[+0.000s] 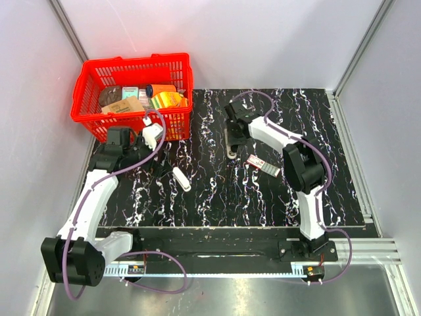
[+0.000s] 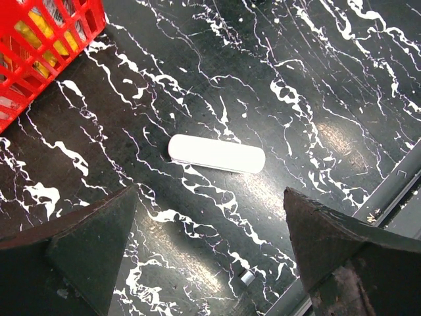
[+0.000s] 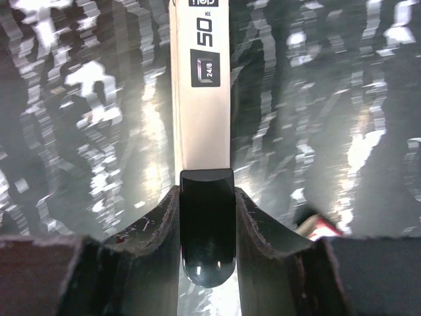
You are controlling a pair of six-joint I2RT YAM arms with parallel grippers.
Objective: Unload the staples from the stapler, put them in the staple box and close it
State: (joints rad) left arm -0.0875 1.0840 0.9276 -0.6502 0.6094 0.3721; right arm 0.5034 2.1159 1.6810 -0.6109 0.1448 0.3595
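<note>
Left pincer [image 2: 210,197]: jaws apart, empty, above the white oblong piece [image 2: 216,153].
Stapler [image 3: 200,99]: toward the middle of the bench [image 1: 217,197], its black rear end clamped by the right pincer [image 3: 207,197].
Progress: seemingly early. No loose staples are visible, so unloading remains.

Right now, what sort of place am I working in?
Probably a robot test cell, not a home: plain white panel walls in metal framing, a black white-veined tabletop, and a red plastic basket of mixed goods.
</note>
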